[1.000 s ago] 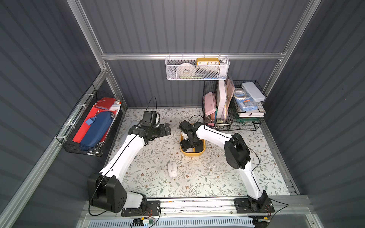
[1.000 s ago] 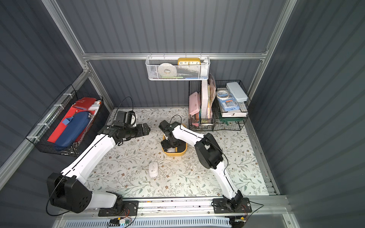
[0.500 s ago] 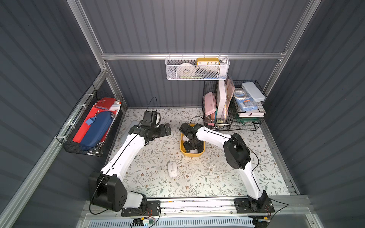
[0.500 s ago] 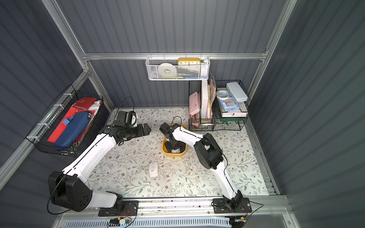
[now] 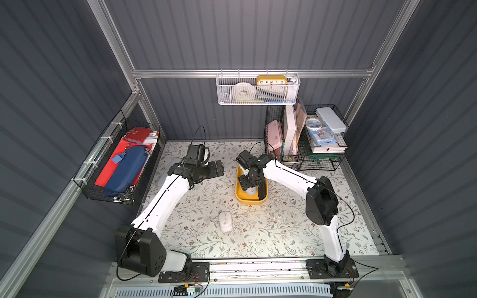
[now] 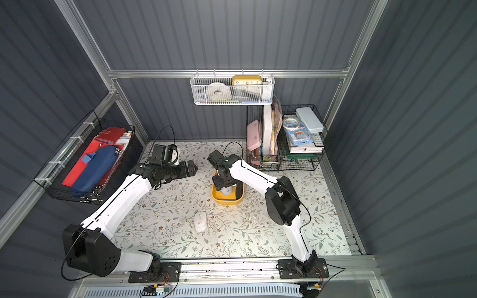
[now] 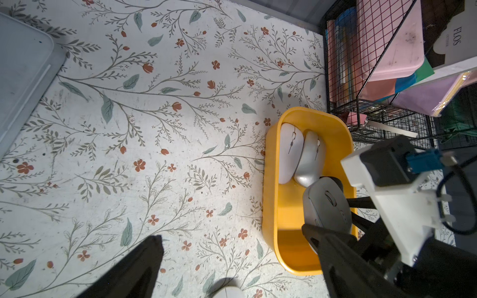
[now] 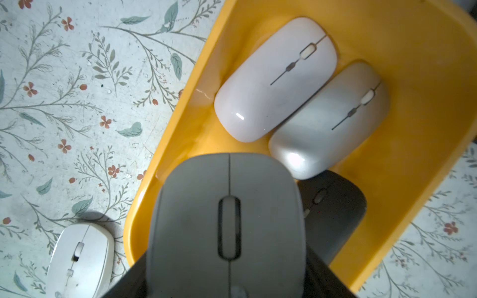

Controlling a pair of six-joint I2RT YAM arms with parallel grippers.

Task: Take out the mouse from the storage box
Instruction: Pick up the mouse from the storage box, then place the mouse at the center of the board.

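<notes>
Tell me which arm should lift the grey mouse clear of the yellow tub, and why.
Right. The right gripper is closed on the grey mouse directly above the yellow storage tub; the left gripper hangs open beside the tub, holding nothing.

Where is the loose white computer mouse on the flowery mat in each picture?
Top view: white computer mouse, centre, near the mustard-yellow plastic tub.
Top view: mouse, same spot.
Left wrist: mouse cropped at frame edge.
Right wrist: mouse beside the tub's end.
Shared landmark: the tub.
</notes>
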